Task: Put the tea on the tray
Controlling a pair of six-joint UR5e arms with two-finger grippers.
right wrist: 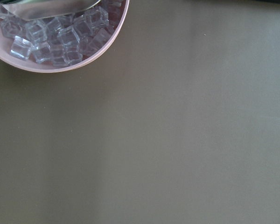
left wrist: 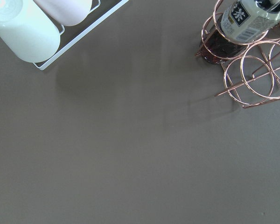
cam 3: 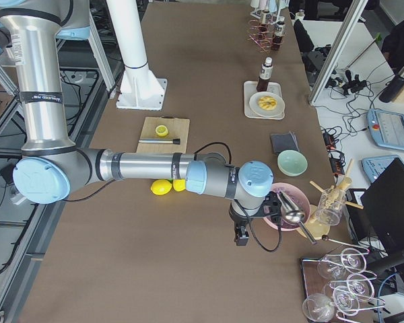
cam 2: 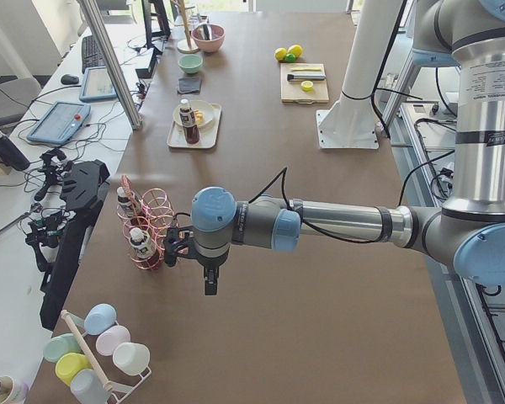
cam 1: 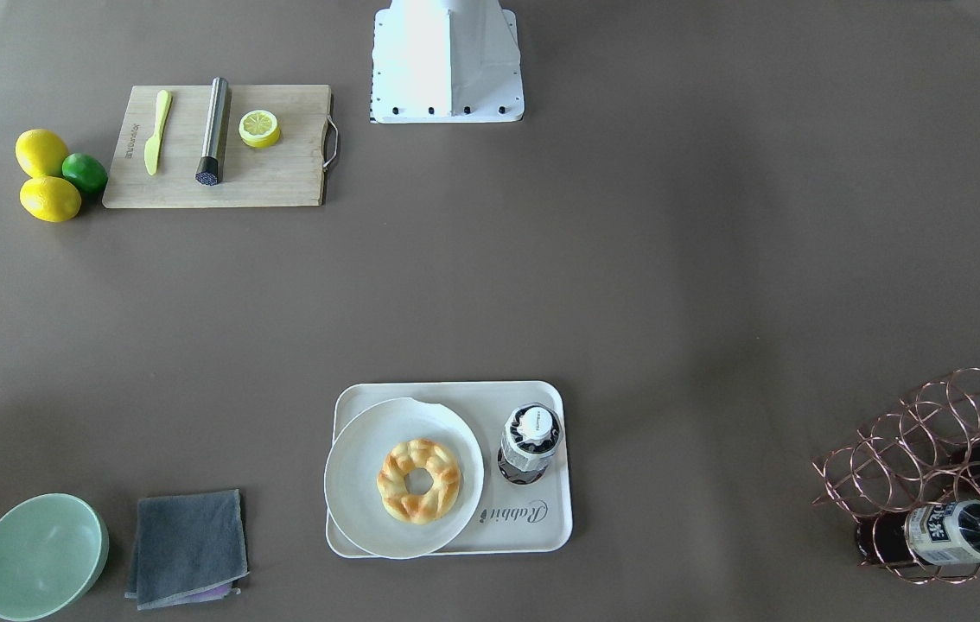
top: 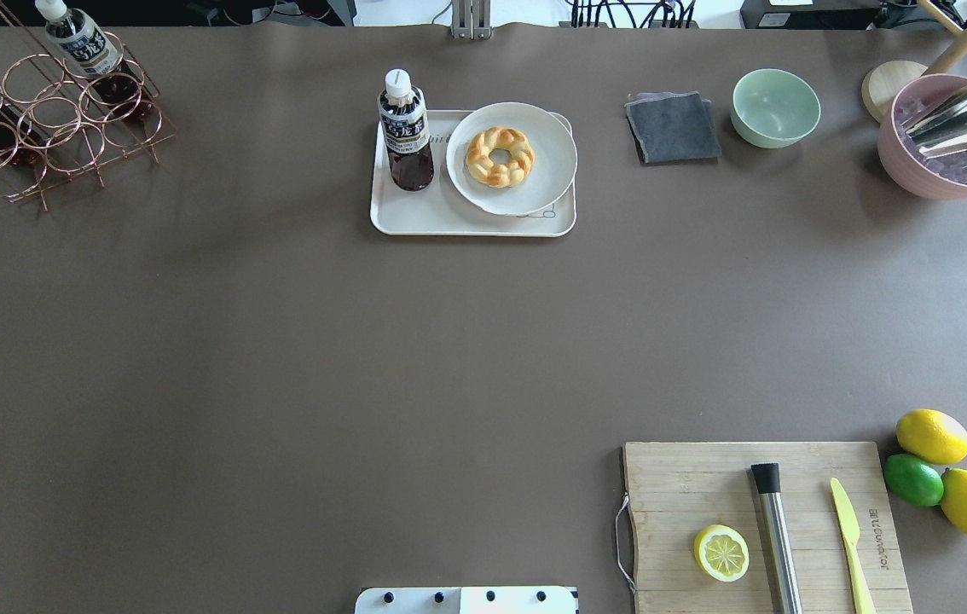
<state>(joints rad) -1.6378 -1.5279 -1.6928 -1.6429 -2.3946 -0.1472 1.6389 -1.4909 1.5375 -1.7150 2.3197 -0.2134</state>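
A tea bottle (cam 1: 531,442) with a white cap stands upright on the cream tray (cam 1: 533,529), beside a round plate; it also shows in the overhead view (top: 405,132) on the tray (top: 415,220). Two more tea bottles (top: 78,38) lie in a copper wire rack (cam 1: 922,466), one seen in the left wrist view (left wrist: 249,16). My left gripper (cam 2: 210,284) hangs over the table near the rack, far from the tray. My right gripper (cam 3: 241,235) hangs beside a pink bowl. Both show only in the side views, so I cannot tell whether they are open or shut.
A white plate with a ring pastry (cam 1: 418,480) fills the tray's other half. A pink bowl of ice cubes (top: 952,141) with a metal scoop, a green bowl (top: 775,107), a grey cloth (top: 673,128), a wooden board (top: 765,529) and lemons (top: 931,435) stand around.
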